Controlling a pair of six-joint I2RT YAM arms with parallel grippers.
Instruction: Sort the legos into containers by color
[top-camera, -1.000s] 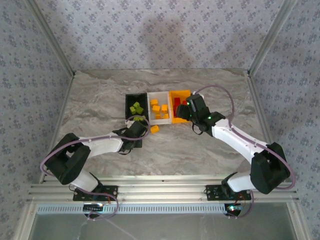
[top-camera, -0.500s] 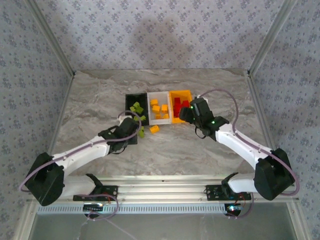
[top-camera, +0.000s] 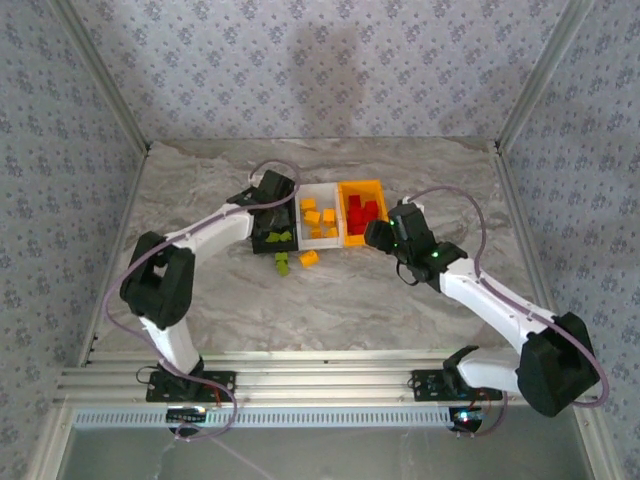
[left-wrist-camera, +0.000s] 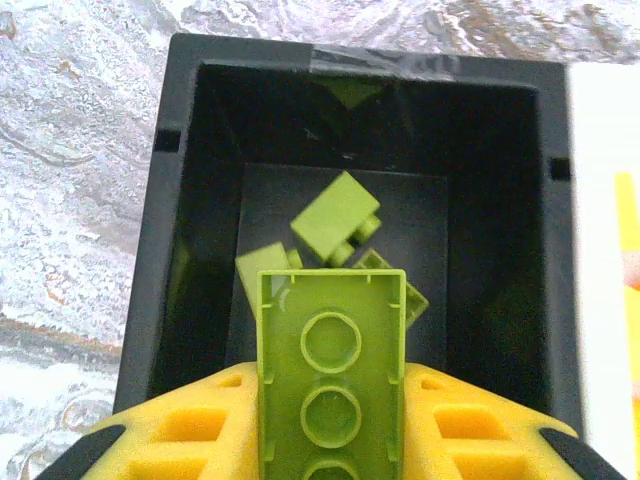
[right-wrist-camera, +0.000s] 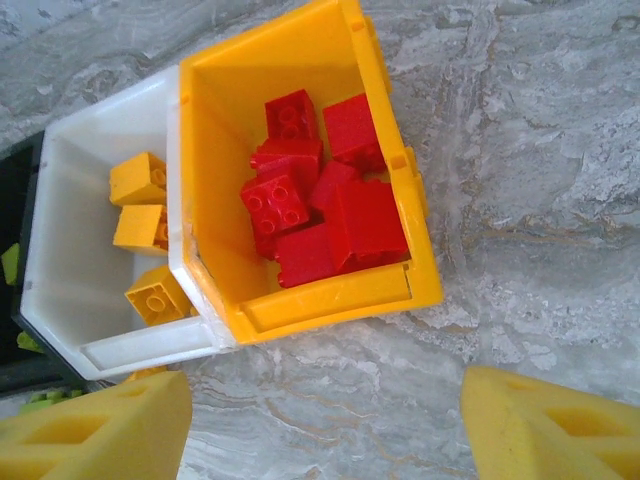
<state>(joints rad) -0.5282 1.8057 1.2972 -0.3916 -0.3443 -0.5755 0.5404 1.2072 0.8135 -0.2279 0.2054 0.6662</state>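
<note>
Jaws of the left gripper closed, hanging right over the black bin. Right gripper just before the orange bin, jaws apart. On the tabletop, just in front of the bins: loose green brick by the black one, loose yellow brick before the white bin, left of the right jaws.

Left wrist: pinched between yellow fingers, held brick, green, hollow underside toward the camera, long axis along the fingers, tip over the opening. Below, green bricks on the black floor. Straight drop probably enough.

Right wrist: jaws wide and empty above bare tabletop. Red bricks heaped in the orange bin, yellow bricks in the white.
</note>
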